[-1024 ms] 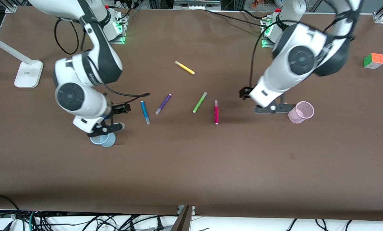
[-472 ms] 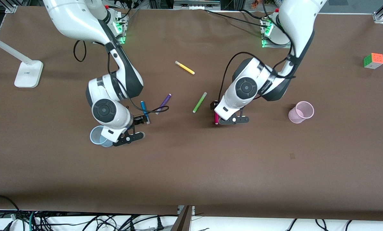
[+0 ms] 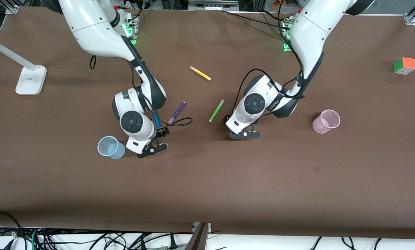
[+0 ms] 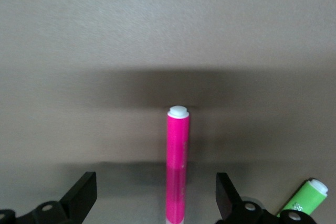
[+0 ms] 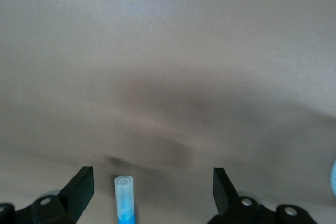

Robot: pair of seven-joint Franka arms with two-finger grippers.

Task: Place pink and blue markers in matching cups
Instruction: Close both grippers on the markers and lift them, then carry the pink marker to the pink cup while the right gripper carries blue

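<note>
The pink marker (image 4: 178, 166) lies on the brown table between my left gripper's (image 4: 155, 188) open fingers, untouched; the left hand (image 3: 244, 133) hides it in the front view. The blue marker (image 5: 125, 198), pale cap outward, lies between my right gripper's (image 5: 152, 186) open fingers, closer to one finger and untouched. Part of its blue barrel (image 3: 156, 119) shows in the front view beside the right hand (image 3: 152, 148). The pale blue cup (image 3: 110, 147) stands upright beside the right hand. The pale pink cup (image 3: 326, 121) stands toward the left arm's end.
A purple pen (image 3: 177, 112) and a lime-green pen (image 3: 216, 110) lie between the two hands; the green pen (image 4: 304, 202) lies just outside a left finger. A yellow pen (image 3: 200, 73) lies nearer the bases. A colour cube (image 3: 404, 65) and a lamp base (image 3: 30, 80) sit at the table's ends.
The right gripper moved from over the blue cup to over the blue marker. The left gripper moved from beside the pink cup to over the pink marker. Both came lower.
</note>
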